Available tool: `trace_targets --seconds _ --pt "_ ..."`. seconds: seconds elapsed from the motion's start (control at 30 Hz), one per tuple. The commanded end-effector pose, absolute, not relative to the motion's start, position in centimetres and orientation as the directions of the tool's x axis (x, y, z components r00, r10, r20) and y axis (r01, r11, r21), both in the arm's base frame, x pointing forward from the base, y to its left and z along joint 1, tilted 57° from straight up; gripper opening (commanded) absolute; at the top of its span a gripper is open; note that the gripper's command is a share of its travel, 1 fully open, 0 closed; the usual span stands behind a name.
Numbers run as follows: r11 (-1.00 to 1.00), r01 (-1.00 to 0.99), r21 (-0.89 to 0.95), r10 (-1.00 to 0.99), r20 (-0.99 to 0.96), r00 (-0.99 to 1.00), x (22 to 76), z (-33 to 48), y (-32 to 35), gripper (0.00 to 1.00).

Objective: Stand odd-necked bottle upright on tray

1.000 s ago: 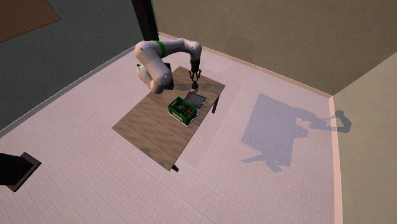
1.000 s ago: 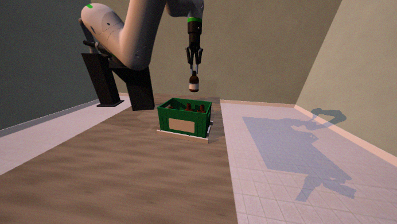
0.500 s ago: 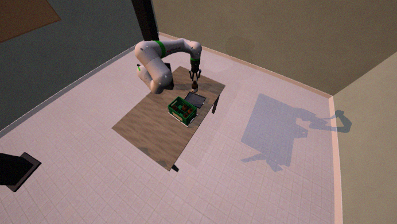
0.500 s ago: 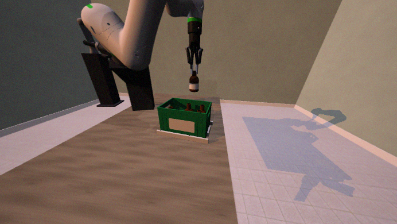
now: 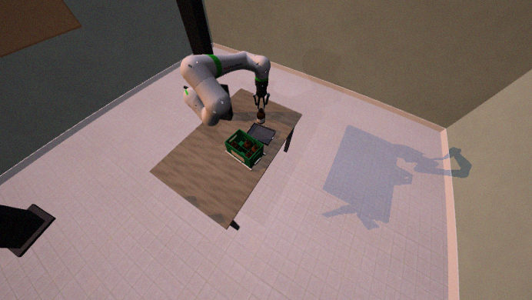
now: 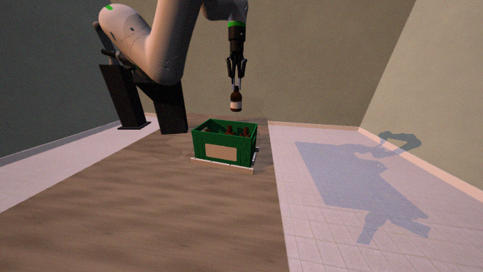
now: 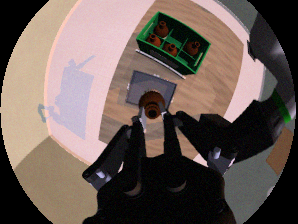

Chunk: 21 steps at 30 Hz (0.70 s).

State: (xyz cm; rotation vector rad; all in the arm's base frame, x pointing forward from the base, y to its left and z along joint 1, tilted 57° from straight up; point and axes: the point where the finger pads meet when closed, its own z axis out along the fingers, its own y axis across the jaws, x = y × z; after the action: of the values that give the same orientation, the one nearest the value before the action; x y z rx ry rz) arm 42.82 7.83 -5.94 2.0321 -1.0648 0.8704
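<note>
My gripper (image 5: 261, 104) (image 6: 236, 83) is shut on the neck of a brown bottle (image 5: 261, 116) (image 6: 236, 100) with a white label. The bottle hangs upright in the air, above the dark grey tray (image 5: 261, 133). In the wrist view the bottle's top (image 7: 152, 104) shows between my fingers, right over the tray. The green crate (image 5: 243, 148) (image 6: 225, 142) (image 7: 174, 42) stands next to the tray, on the side away from the arm's base. Several brown bottles (image 6: 237, 131) stand in its cells; some are hidden by the crate wall.
The crate rests on a thin pale board (image 6: 222, 164). The tray and crate lie close to the table's right edge (image 5: 280, 154). The arm's black base post (image 6: 125, 95) stands at the table's far left end.
</note>
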Motion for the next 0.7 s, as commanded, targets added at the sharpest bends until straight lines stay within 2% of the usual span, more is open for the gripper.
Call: trace_targets --seconds 0.0,0.67 --pt "-0.44 -0.862 0.252 -0.412 0.796 0.443 42.85 -5.92 7.93 0.1" --pt "-0.44 -0.862 0.252 -0.412 0.796 0.443 43.0 -6.25 7.47 0.1"
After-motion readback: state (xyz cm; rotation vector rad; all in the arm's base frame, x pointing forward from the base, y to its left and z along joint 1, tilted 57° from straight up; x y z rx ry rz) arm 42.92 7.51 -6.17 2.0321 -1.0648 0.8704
